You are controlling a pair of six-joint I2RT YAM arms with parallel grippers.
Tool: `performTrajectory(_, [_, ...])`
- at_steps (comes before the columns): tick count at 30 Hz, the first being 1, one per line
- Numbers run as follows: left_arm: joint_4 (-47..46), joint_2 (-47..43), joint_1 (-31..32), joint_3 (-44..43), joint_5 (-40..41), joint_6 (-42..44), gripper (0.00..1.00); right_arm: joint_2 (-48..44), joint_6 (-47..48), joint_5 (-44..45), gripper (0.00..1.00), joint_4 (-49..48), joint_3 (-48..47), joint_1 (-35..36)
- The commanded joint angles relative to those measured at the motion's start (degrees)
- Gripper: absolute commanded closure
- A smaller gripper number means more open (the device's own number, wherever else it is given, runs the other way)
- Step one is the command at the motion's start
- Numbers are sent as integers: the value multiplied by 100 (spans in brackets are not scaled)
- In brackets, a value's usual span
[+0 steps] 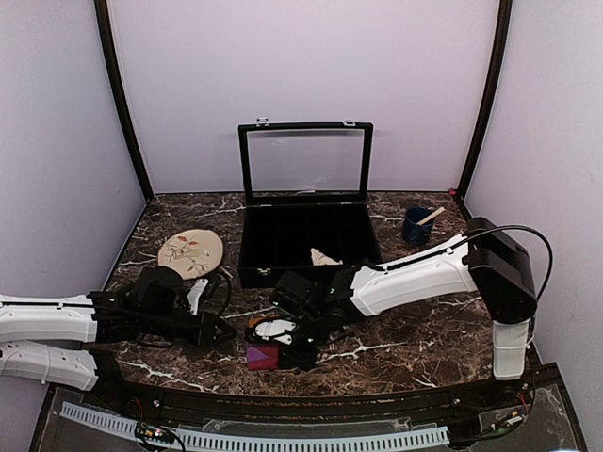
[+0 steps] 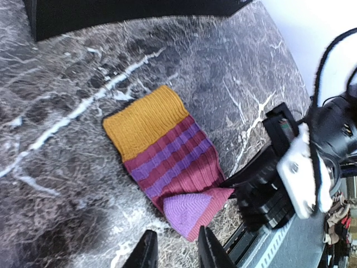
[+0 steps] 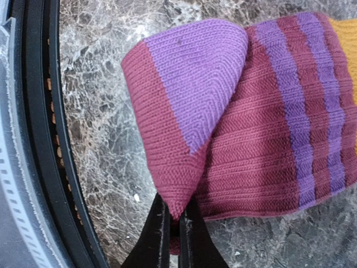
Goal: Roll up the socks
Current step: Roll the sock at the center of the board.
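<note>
A maroon sock with purple stripes and an orange cuff (image 2: 167, 162) lies flat on the marble table, close to the near edge (image 1: 262, 356). Its purple toe is folded back over the body (image 3: 195, 78). My right gripper (image 3: 174, 215) is shut on the corner of that folded toe and reaches in from the right (image 1: 283, 354). My left gripper (image 2: 175, 248) stands open just short of the folded toe, with nothing between its fingers (image 1: 224, 331). A pale cream piece (image 1: 323, 256) lies inside the black box; I cannot tell whether it is the other sock.
A black box with a raised glass lid (image 1: 254, 247) stands behind the sock. A tan oval mat with a leaf drawing (image 1: 190, 252) lies at the left. A dark blue cup holding a stick (image 1: 416, 226) sits at the back right. The table's black front rail (image 3: 33, 167) runs beside the sock.
</note>
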State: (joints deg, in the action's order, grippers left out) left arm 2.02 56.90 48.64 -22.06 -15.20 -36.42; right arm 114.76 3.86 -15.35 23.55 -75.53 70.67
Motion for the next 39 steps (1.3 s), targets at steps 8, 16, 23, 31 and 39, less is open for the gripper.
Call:
performTrajectory(8, [214,-281,1078,-28,997,461,73,542,-641,-1572,100,778,-746,-586])
performTrajectory(16, [300,371,1910,-393,1544,1013,69,686,-858,-2162,100,1004,-901,-799])
performTrajectory(23, [427,787,2208,-738,2007,1656,67,749,-877,-2350,100,1158,-953,-815])
performTrajectory(31, [576,1461,2427,-1174,2183,2380,67,819,-882,-2452,100,1253,-1050,-851])
performTrajectory(39, [558,1772,2566,-1285,2545,2724,66,842,-803,-2623,100,1355,-1073,-939])
